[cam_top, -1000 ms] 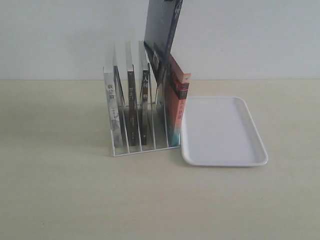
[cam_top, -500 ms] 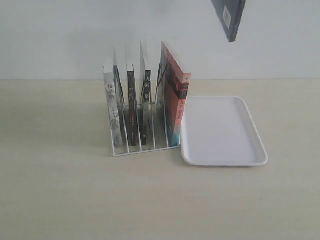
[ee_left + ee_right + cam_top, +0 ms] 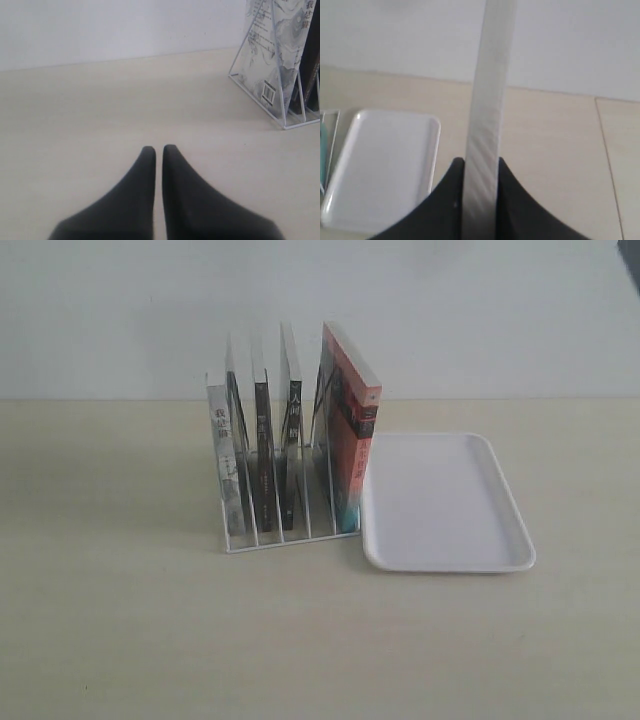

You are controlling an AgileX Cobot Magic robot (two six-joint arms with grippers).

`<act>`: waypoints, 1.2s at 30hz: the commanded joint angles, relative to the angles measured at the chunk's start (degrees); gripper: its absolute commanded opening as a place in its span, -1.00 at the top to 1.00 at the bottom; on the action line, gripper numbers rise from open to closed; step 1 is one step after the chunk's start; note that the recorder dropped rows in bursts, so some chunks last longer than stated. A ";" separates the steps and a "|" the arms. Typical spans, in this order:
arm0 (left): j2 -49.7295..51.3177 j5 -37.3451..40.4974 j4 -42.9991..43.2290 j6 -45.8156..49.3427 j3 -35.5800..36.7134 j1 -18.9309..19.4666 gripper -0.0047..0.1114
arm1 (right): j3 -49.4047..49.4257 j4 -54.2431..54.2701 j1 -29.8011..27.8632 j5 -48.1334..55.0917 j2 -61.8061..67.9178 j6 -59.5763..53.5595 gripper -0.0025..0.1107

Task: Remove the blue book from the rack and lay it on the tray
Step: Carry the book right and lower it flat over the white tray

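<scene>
Edgewise, right tool (image 3: 480, 161) pinches thin book (image 3: 489, 90).

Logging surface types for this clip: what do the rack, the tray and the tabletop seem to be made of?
The rack looks like thin white wire, probably coated metal: the rods are slim and straight. The tray is likely white plastic, smooth with a soft sheen, with moulded rounded corners and a low rim. The tabletop is a pale, matt, wood-look surface with faint grain lines; it could be laminate.
</scene>
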 commanded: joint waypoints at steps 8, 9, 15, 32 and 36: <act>-0.18 -0.73 -0.14 0.22 -0.19 0.11 0.84 | 21.30 14.99 -0.09 -3.64 -0.48 -68.78 0.96; -0.18 -0.73 -0.14 0.22 -0.19 0.11 0.84 | 22.43 15.91 -0.09 -3.88 -0.48 -73.70 0.96; -0.18 -0.73 -0.14 0.22 -0.19 0.11 0.84 | 30.17 21.95 -0.09 -12.15 1.07 -96.73 0.96; -0.18 -0.73 -0.14 0.22 -0.19 0.11 0.84 | 45.05 32.18 3.98 -41.54 1.51 -114.51 0.96; -0.18 -0.73 -0.14 0.22 -0.19 0.11 0.84 | 51.27 32.18 7.17 -53.56 1.51 -114.51 0.96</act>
